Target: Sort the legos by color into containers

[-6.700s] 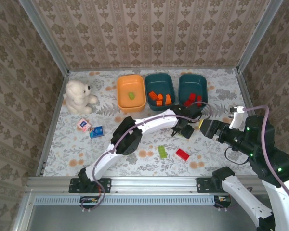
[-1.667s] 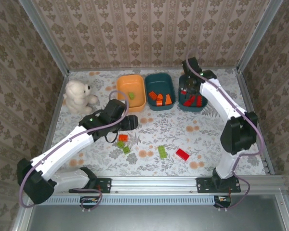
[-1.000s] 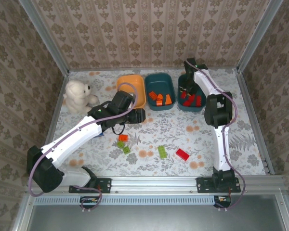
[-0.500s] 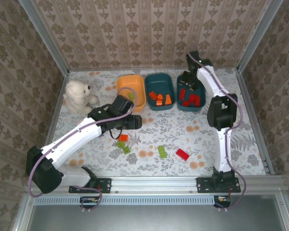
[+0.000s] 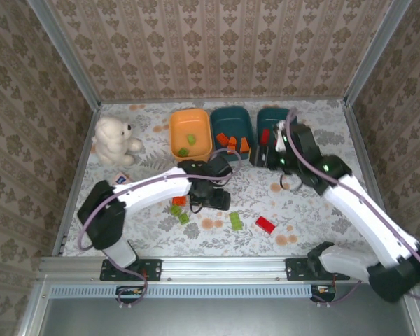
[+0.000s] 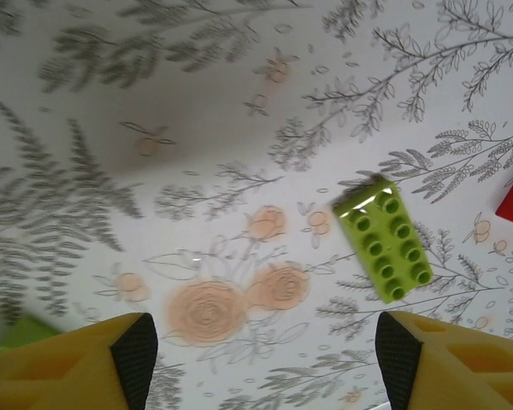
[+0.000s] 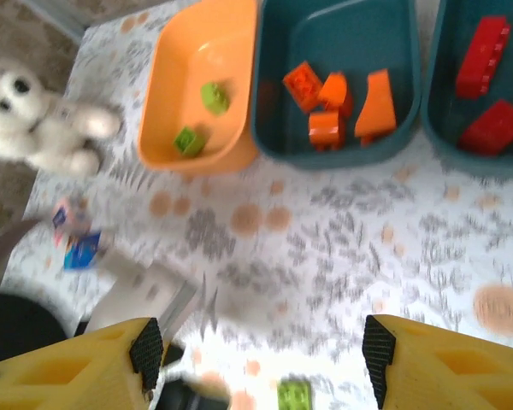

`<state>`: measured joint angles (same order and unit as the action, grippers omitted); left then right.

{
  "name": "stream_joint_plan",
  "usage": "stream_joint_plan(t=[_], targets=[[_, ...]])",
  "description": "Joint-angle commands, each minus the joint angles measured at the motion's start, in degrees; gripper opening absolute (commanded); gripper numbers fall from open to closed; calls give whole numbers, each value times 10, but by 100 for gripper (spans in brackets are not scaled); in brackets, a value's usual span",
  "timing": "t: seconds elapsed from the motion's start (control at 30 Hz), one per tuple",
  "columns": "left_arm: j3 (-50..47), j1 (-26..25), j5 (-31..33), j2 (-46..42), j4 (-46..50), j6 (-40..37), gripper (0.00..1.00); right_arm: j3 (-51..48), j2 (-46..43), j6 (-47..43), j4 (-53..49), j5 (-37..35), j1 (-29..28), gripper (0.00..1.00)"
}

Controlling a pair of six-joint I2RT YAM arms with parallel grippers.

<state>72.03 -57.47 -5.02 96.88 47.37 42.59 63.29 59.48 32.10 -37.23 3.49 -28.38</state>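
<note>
Teddy bear of white plush sits leftmost. We see two lime green plastic bricks in the shallow orange plastic tray, orange bricks in the middle dark teal tray, and red bricks in the right teal tray. Our left gripper hovers, fingers apart, near a loose lime brick on the table; our right gripper is spread too, empty.

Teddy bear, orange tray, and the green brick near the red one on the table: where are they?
teddy bear [image 5: 112, 131]: top view, on its head.
orange tray [image 5: 187, 123]: top view, on its bare floor.
green brick [image 6: 383, 239]: left wrist view, on its studded top.
</note>
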Motion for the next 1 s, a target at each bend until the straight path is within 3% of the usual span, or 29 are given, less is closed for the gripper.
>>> stream_joint_plan(t=[0.0, 0.23, 0.53, 0.83, 0.97], targets=[[77, -21, -16, 52, 74, 67, 73, -34, -94, 25, -42, -7, -18, 67], [177, -70, -18, 170, 111, 138, 76, -5, -172, -7, -151, -1, -22, 70], [144, -88, -16, 198, 52, 273, 75, 3, -200, -30, -177, 44, -22, 71], [125, -102, -13, 234, 21, 331, 64, 1, -211, -27, -185, 50, -21, 73], [127, -101, -8, 248, 19, 324, 47, 0, -210, -26, -184, 50, -21, 73]])
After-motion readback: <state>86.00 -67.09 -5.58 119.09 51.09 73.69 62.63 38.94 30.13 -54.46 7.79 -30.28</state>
